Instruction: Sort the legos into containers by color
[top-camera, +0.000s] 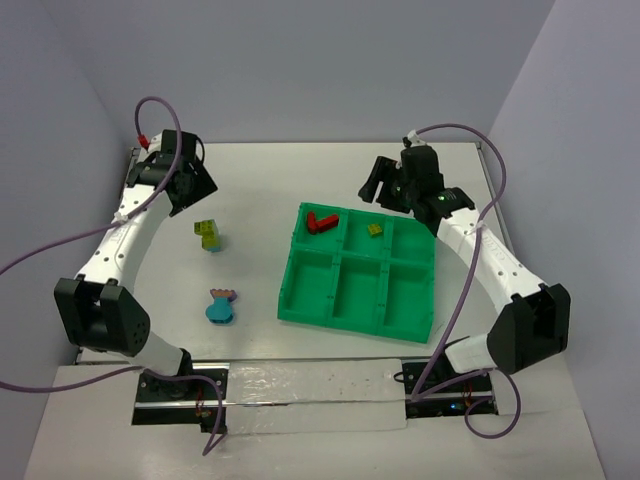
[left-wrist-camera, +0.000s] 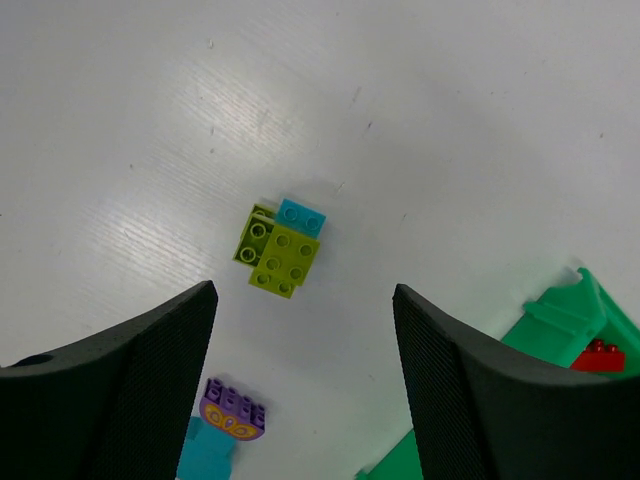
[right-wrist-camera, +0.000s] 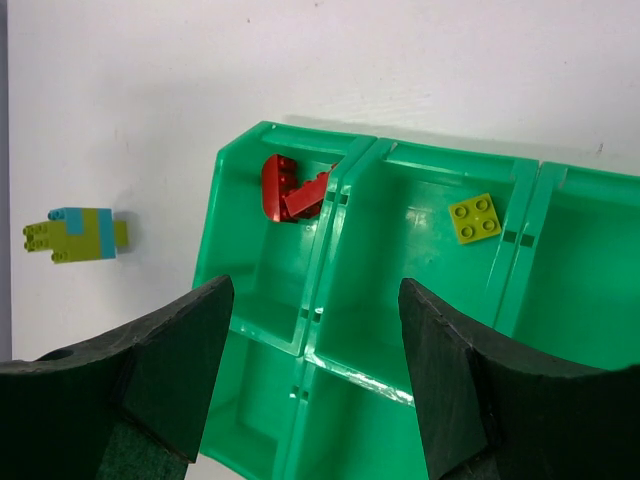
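The green tray (top-camera: 358, 292) lies right of centre. Its far-left compartment holds a red lego (top-camera: 320, 222); the far-middle one holds a yellow-green lego (top-camera: 375, 230). A yellow-green and cyan cluster (top-camera: 209, 235) and a cyan and purple cluster (top-camera: 221, 305) lie on the table left of the tray. My left gripper (top-camera: 188, 192) is open and empty above the table, beyond the yellow-green cluster (left-wrist-camera: 280, 245). My right gripper (top-camera: 383, 185) is open and empty above the tray's far edge. The right wrist view shows the tray (right-wrist-camera: 330, 250), the red lego (right-wrist-camera: 290, 187) and the yellow-green lego (right-wrist-camera: 475, 218).
The other compartments of the tray hold nothing. In the left wrist view the purple and cyan cluster (left-wrist-camera: 228, 425) lies by my left finger and the tray corner (left-wrist-camera: 565, 315) at the right. Purple cables loop beside both arms. Walls close in the table.
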